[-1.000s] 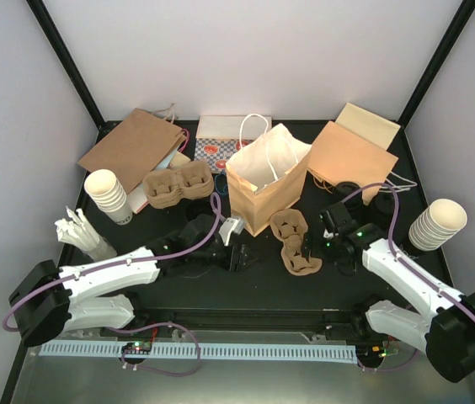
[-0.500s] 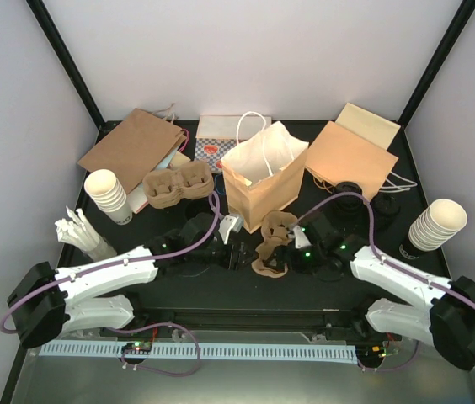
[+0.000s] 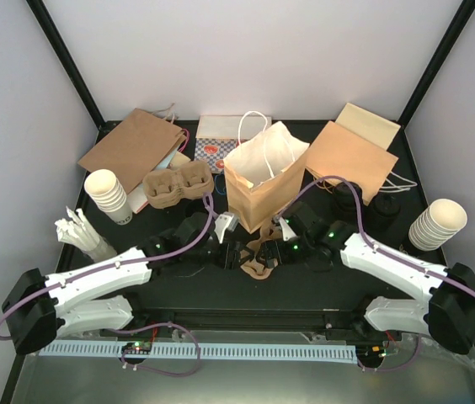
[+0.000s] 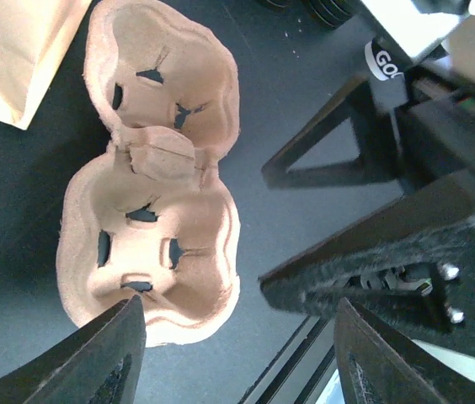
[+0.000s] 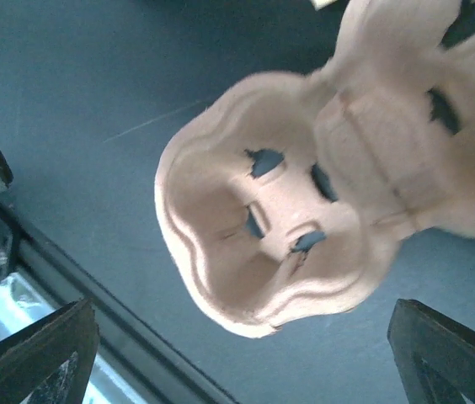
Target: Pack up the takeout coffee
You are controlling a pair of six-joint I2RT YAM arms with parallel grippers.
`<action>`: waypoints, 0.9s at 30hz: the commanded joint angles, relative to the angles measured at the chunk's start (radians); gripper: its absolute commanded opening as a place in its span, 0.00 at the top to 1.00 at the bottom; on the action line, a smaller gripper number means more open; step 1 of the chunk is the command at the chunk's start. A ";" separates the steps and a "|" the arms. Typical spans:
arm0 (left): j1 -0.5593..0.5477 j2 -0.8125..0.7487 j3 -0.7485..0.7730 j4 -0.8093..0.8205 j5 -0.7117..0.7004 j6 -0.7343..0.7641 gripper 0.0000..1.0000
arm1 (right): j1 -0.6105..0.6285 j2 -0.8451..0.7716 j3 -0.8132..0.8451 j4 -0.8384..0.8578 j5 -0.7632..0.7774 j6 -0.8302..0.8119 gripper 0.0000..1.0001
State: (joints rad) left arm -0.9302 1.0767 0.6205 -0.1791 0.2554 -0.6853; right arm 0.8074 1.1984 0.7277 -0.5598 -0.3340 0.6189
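Brown pulp lay between the two arms: a two-cup carrier [image 3: 261, 252] was seen flat on the black table [image 3: 221, 290], just in front of the open paper bag [image 3: 258, 194]. A second before, it had been off to the right of the bag. It had since been swept leftward along with the right arm, which was now stretched across toward the centre.

The right gripper [image 5: 242, 311] was held with its fingers spread wide, and the carrier below the gap was clasped by neither. The left gripper [image 4: 237, 307] was likewise parted, one fingertip just beside the carrier's near rim; whether contact was made could not be told. Nothing was held by either.

The takeout coffee [image 3: 385, 206] was left at the right rear, its dark lids hardly separable from the table. It sat near the flat tan bag [image 3: 351, 156] and well apart from both grippers. No cup was seen in the carrier's wells.

The shift was judged to be preparation. The carrier had been brought where both arms could reach it, yet the packing proper was not begun. Cups would presumably have to be fetched from the rear and seated in the wells before anything was lowered into the bag.
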 commanded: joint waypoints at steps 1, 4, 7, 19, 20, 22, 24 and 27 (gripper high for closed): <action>0.007 -0.030 0.038 -0.041 -0.025 0.019 0.36 | 0.004 0.007 0.077 -0.121 0.164 -0.160 0.02; 0.007 -0.041 0.041 -0.058 -0.032 0.022 0.33 | 0.005 0.016 0.110 -0.134 0.205 -0.202 0.00; 0.008 -0.058 0.041 -0.076 -0.042 0.022 0.30 | 0.005 0.026 0.133 -0.128 0.223 -0.233 0.00; 0.010 -0.111 0.037 -0.146 -0.073 0.034 0.01 | 0.004 -0.001 0.166 -0.119 0.336 -0.363 0.00; 0.010 -0.114 0.036 -0.148 -0.080 0.032 0.01 | 0.004 0.024 0.181 -0.138 0.333 -0.371 0.00; 0.011 -0.113 0.037 -0.157 -0.091 0.026 0.01 | 0.005 0.063 0.196 -0.155 0.332 -0.384 0.00; 0.013 -0.113 0.041 -0.169 -0.108 0.024 0.01 | 0.004 0.087 0.194 -0.154 0.322 -0.402 0.00; 0.017 -0.114 0.041 -0.190 -0.133 0.027 0.01 | 0.005 0.105 0.191 -0.143 0.302 -0.426 0.00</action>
State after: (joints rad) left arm -0.9237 0.9752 0.6205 -0.3237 0.1749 -0.6651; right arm 0.8078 1.2831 0.9070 -0.6876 -0.0299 0.2470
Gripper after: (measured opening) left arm 0.989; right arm 0.999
